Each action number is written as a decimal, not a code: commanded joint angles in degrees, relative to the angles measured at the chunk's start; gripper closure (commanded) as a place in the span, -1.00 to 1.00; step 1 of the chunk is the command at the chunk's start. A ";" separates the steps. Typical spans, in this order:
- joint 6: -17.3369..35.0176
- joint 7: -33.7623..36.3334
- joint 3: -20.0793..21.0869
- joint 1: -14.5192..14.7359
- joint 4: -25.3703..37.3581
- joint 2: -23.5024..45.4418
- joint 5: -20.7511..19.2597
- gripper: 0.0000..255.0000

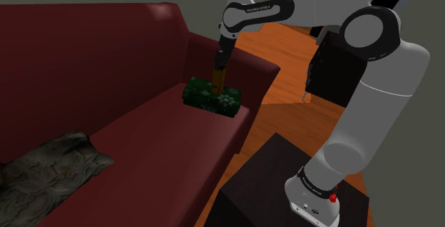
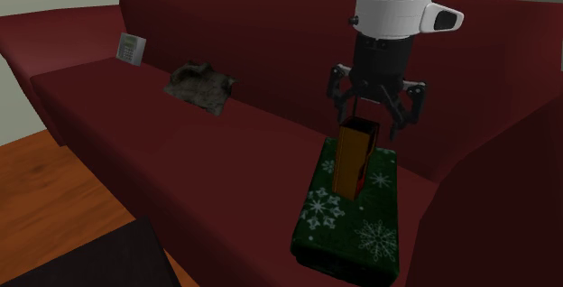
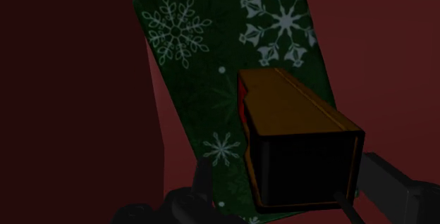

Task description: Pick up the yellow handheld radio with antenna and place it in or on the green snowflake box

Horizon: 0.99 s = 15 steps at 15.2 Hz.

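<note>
In the middle of the second exterior view, the yellow radio (image 2: 352, 161) stands on the green box (image 2: 356, 233). The gripper (image 2: 372, 123) hangs around its top, fingers apart. The putting-down step looks nearly done. Next, lift straight up without bumping it.

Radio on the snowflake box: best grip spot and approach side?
Grip the upper body of the radio, with the fingers on two opposite flat sides, coming straight down. It stands upright on the box with its top end free, and the open gripper hangs right above it.
</note>
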 commanded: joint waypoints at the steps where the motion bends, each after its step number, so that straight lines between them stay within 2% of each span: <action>1: 0.00 0.00 0.00 0.00 0.00 0.00 0.00 -1.00; 3: 0.00 0.01 0.00 0.01 0.01 0.01 0.00 -1.00; 7: -6.77 0.01 0.00 0.00 5.04 -1.74 0.00 -1.00; 15: -6.76 0.01 0.00 0.00 5.02 -1.74 0.00 -1.00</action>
